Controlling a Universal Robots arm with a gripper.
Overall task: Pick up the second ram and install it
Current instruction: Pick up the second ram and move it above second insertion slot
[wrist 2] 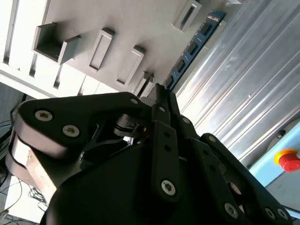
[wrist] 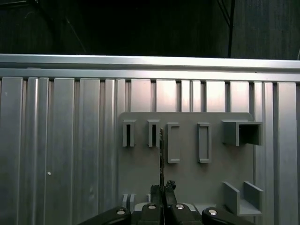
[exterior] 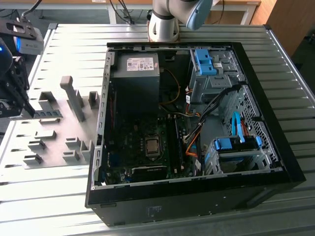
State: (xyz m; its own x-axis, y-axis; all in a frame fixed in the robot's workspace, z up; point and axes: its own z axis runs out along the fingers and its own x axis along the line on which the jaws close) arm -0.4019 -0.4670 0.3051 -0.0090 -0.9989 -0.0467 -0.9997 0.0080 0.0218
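The pincer is clamping down on one end of the second ram, its jaws nearly closed. The strip is sticking out ahead of the fingertips, over the grey holder tray. Gripped this far off-centre, the strip is likely risking a tilt or slip, then jamming against its slot in the computer case.

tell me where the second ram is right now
In the second wrist view the second ram is clamped at one end in the gripper, over the grey holder plate, at the exterior view's left of the computer case.
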